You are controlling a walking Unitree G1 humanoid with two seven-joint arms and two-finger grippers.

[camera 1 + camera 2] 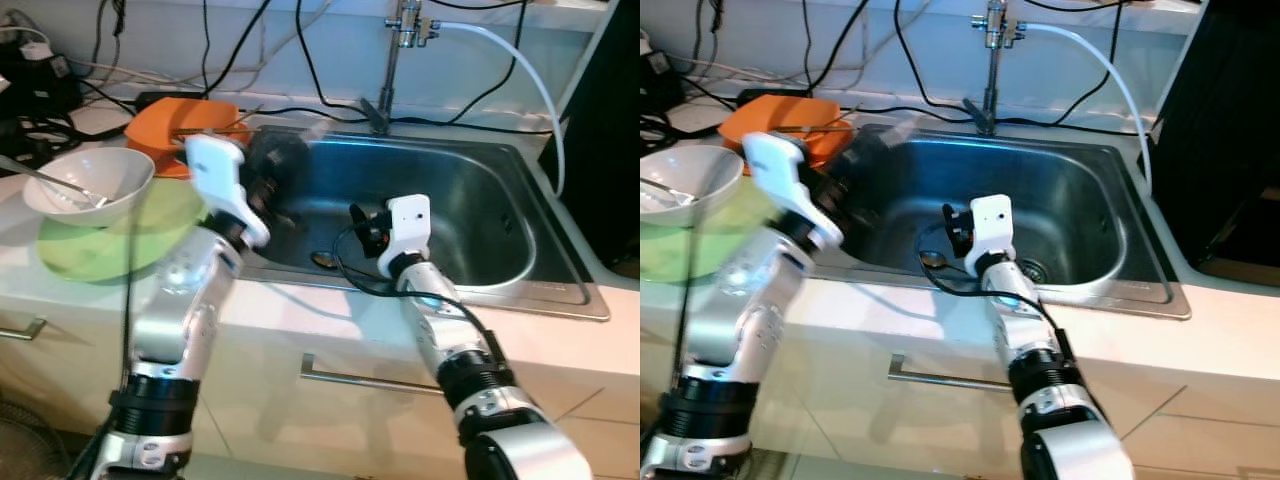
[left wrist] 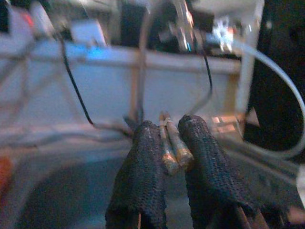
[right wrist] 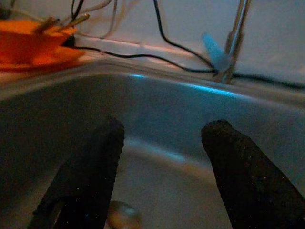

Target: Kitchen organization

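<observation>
Two chopsticks (image 2: 172, 145) in left claw (image 2: 167, 143)

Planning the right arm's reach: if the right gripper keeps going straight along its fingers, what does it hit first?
Probably the far wall of the sink. The right gripper is open inside the basin, nothing between its fingers; depth is uncertain.

A spoon (image 1: 323, 259) lies in the sink (image 1: 480, 215); left of it, a bowl (image 1: 88, 186) on a plate (image 1: 150, 235).

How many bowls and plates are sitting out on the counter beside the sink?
4: a white bowl with a utensil in it, resting on a green plate, and an orange bowl on an orange plate behind them near the wall. More may be hidden behind the left arm.
</observation>
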